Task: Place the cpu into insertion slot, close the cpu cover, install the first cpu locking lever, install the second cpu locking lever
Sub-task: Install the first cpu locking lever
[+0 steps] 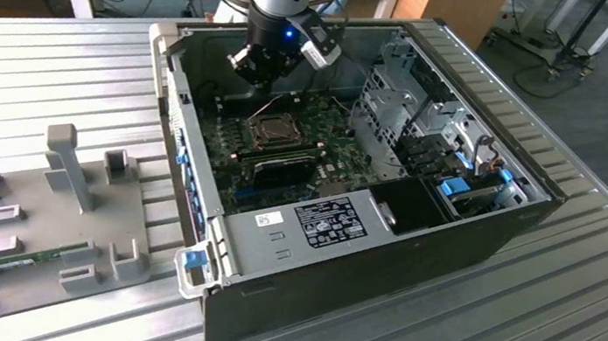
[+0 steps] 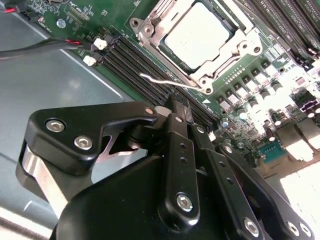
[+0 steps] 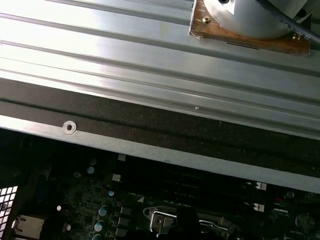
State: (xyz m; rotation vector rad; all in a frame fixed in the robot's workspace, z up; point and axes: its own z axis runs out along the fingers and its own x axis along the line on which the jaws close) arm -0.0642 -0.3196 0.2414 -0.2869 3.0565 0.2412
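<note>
The cpu [image 2: 197,35] lies flat in the insertion slot [image 1: 274,129] on the green board, its silvery face showing. The cpu cover [image 2: 150,27] lies down around it as a metal frame. A thin wire locking lever [image 2: 165,81] juts out from the socket's edge over the black memory slots [image 2: 132,67], unlatched. My gripper [image 2: 176,106] hangs above the board beside the socket, a little apart from the lever, its black fingers [image 2: 172,130] together and holding nothing. In the exterior view the gripper [image 1: 256,72] sits inside the open case just behind the socket.
The open computer case [image 1: 486,221] stands on a slatted metal table [image 1: 58,76]. A drive cage [image 1: 406,113] fills the case at the exterior view's right. Red-black cables [image 2: 45,46] run near the memory slots. A grey fixture plate [image 1: 51,217] with upright blocks lies at the exterior view's left.
</note>
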